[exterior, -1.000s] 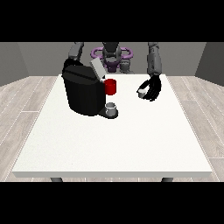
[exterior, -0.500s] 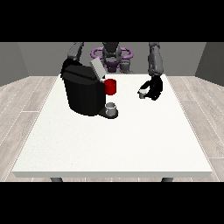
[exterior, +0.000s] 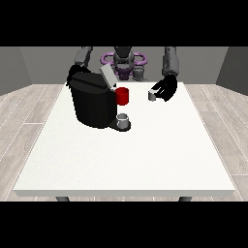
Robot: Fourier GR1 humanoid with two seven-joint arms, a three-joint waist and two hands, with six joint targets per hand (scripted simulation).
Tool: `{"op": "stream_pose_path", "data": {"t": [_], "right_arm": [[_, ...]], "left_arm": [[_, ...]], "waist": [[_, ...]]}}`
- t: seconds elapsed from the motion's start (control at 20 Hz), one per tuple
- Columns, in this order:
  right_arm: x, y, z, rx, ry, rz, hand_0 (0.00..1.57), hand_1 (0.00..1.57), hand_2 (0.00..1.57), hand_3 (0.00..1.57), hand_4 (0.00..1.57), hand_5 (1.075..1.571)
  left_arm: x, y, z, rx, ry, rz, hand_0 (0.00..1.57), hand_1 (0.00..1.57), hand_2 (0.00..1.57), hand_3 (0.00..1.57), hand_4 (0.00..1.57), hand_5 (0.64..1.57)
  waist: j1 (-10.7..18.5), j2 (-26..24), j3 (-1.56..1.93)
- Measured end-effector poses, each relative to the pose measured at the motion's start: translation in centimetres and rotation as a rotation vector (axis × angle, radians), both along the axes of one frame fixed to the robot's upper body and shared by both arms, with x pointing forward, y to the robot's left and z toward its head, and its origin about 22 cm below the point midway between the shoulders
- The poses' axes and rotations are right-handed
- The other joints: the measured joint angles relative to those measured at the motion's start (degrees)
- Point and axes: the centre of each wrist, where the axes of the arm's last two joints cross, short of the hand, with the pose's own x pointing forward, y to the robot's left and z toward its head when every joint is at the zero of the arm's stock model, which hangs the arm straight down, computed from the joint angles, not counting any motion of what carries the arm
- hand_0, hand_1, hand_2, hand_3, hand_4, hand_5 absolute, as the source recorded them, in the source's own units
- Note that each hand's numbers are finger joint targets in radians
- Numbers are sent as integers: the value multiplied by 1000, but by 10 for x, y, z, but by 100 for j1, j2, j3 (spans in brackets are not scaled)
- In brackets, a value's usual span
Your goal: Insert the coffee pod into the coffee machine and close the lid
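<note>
At view's right, black robot hand (exterior: 164, 89) held small grey coffee pod (exterior: 152, 96), fingers curled round it. Carry step; next needs moving it w/ care to bulky black coffee machine (exterior: 93, 100), lid (exterior: 107, 76) up.

I see a glossy black boxy coffee machine (exterior: 92, 104) on the plain white rectangular table (exterior: 131, 160), its raised lid (exterior: 107, 76) pale grey. Just beside the machine's front sit a solid red cylindrical cup (exterior: 122, 96) and a small grey round cup (exterior: 123, 119). Beyond the red cup, a black hand (exterior: 164, 88) carries a small light-grey coffee pod (exterior: 152, 96).
</note>
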Motion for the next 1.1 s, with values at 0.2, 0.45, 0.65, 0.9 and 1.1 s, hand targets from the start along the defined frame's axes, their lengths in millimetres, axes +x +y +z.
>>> {"op": "stream_pose_path", "data": {"t": [0.2, 0.45, 0.65, 0.9, 1.1], "right_arm": [[-4, -4, -15, -5, 27, -8, 0, 0, 0, 0, 407, 1571], [4, 1, -5, -10, -2, 27, 0, 0, 0, 0, 489, 1571], [8, 5, 8, -1, -27, 52, 0, 0, 0, 0, 495, 1571], [9, 12, 12, 5, -64, 64, 0, 0, 0, 0, 526, 1571], [14, 21, 25, -6, -98, 84, 0, 0, 0, 0, 507, 1571]], "left_arm": [[12, -19, 22, -7, -3, -58, 1235, 1235, 1323, 1291, 571, 1571], [30, -18, 68, -11, -57, -88, 1255, 1255, 1332, 1288, 556, 1571], [35, -12, 84, -15, -86, -70, 1272, 1272, 1342, 1293, 548, 1571], [44, -8, 118, -15, -138, -63, 1017, 1017, 1206, 1226, 503, 1571], [52, -10, 148, -38, -183, -29, 1209, 1209, 1245, 1188, 486, 1571]], "waist": [[90, -197, 0], [-82, -114, 1], [-262, -53, -1], [-396, 81, -2], [-593, 256, -1]]}}
